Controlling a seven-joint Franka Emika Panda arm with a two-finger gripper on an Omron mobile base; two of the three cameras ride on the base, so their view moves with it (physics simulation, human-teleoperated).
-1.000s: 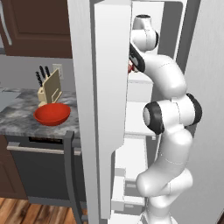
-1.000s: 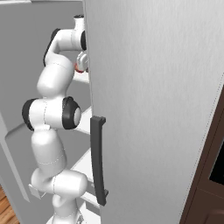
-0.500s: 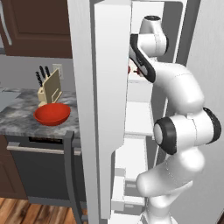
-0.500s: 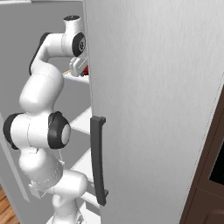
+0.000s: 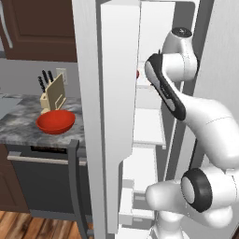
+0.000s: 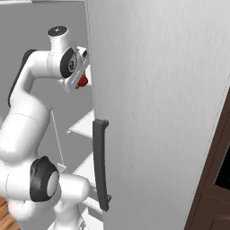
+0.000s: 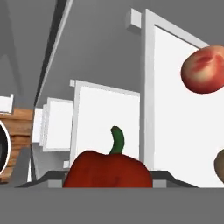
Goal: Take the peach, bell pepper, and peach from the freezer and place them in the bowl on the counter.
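Looking along the hand, I see the glossy deep-red bell pepper (image 7: 108,168) with its curled green stem pressed right up at the bottom of the picture, where the finger tips should be; they are hidden, so I read the two-finger gripper (image 6: 80,82) as clamped on the pepper. From the right base camera the same red shape sits at the end of the white hand, just beside the edge of the light-grey fridge door. In the left base view a sliver of red (image 5: 137,73) peeks past the open freezer door (image 5: 113,93), up at the level of the upper white shelves (image 5: 149,125). A pinkish-orange round peach (image 7: 203,70) lies on a shelf well apart from the pepper, and a second rounded brownish object (image 7: 219,165) is cut by the frame edge. Over on the grey-and-white marbled counter (image 5: 18,122) the wide bright red bowl (image 5: 55,121) stands in front of a wooden knife block (image 5: 52,89).
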